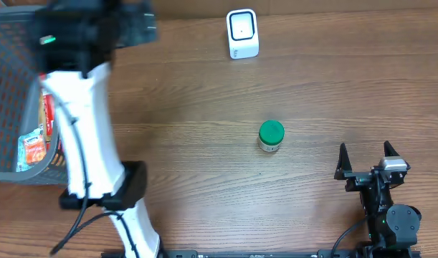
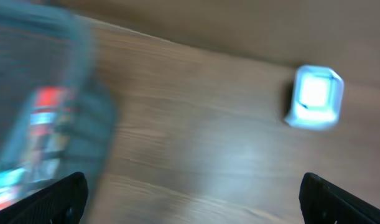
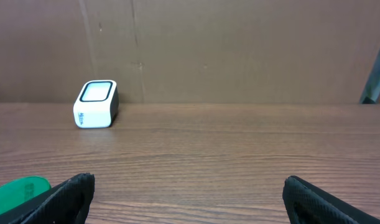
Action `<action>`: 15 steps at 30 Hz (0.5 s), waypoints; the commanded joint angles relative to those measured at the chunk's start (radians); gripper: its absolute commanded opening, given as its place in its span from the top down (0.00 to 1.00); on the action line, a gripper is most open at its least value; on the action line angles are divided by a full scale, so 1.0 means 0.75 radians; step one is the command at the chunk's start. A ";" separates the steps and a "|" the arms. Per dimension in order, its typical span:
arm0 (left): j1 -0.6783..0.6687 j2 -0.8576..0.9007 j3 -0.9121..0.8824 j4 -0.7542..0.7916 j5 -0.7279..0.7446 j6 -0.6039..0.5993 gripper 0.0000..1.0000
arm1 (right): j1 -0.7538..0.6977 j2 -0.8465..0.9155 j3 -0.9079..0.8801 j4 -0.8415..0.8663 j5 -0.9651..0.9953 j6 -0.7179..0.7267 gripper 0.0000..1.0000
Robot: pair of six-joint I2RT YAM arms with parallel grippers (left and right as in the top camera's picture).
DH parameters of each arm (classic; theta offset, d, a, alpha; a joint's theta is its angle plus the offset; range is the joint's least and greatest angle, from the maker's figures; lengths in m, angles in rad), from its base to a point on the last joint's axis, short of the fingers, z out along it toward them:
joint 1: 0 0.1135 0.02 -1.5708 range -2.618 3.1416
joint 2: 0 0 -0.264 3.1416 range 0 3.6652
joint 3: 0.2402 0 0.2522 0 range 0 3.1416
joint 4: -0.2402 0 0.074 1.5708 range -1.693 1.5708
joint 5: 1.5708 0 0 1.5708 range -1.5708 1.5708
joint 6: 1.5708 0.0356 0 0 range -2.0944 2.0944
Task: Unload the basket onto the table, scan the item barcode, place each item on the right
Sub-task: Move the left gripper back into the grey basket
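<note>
- The left hand [image 2: 193, 183] hangs wide open and empty up by the wire basket [image 1: 11, 86], where packets [image 1: 32, 147] lie. Its view is blurred, so its target can't be told.
- The green-lidded jar [image 1: 271, 136] stands upright on the bare desk [image 1: 190, 107], between scanner and right hand, and nobody is gripping it.
- The scanner [image 1: 241, 34] sits at the far side with its face tilted up, probably so a barcode can be shown to it.
- The right hand [image 1: 365, 152] waits wide open and low at the near edge, apart from the jar.
</note>
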 commanded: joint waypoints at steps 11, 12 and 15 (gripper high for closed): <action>0.593 -0.149 -0.395 -0.008 0.004 0.041 0.00 | -0.007 -0.013 -0.015 0.009 0.001 -0.002 0.00; 0.616 -0.149 -0.452 -0.008 0.004 0.040 0.00 | -0.007 -0.013 -0.014 0.009 0.001 -0.002 0.00; 0.685 -0.148 -0.632 -0.005 0.002 0.015 0.00 | -0.007 -0.013 -0.015 0.009 0.001 -0.002 0.00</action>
